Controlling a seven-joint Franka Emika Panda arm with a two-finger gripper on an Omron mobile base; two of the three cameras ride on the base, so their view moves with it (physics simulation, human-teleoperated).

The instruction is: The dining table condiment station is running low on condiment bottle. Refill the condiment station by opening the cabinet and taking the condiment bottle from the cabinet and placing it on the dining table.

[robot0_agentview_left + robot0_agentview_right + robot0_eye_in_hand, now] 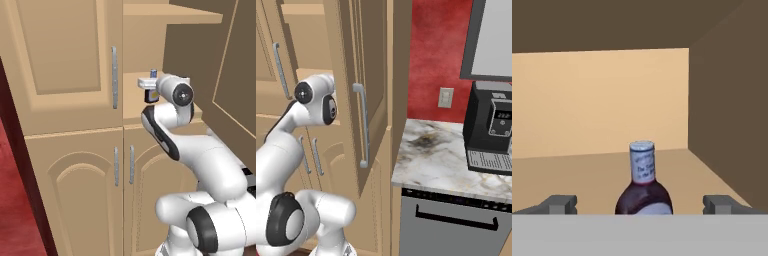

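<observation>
The condiment bottle [643,186], dark brown-purple with a pale labelled neck, stands upright on the shelf inside the cabinet [65,75]. In the hand view my gripper [641,205] is open, one fingertip on each side of the bottle and well apart from it. From the left base view the gripper [148,84] reaches into the open upper compartment, and the bottle's blue cap [153,73] pokes up just behind it. The upper right door [353,75] is swung open. The dining table is out of view.
The cabinet's side wall [727,115] stands close on the right of the bottle, and its back panel [597,105] is behind. Beside the cabinet runs a marble counter [436,160] with a black coffee machine [493,130] above a dishwasher [456,220]. The lower arched doors [75,190] are shut.
</observation>
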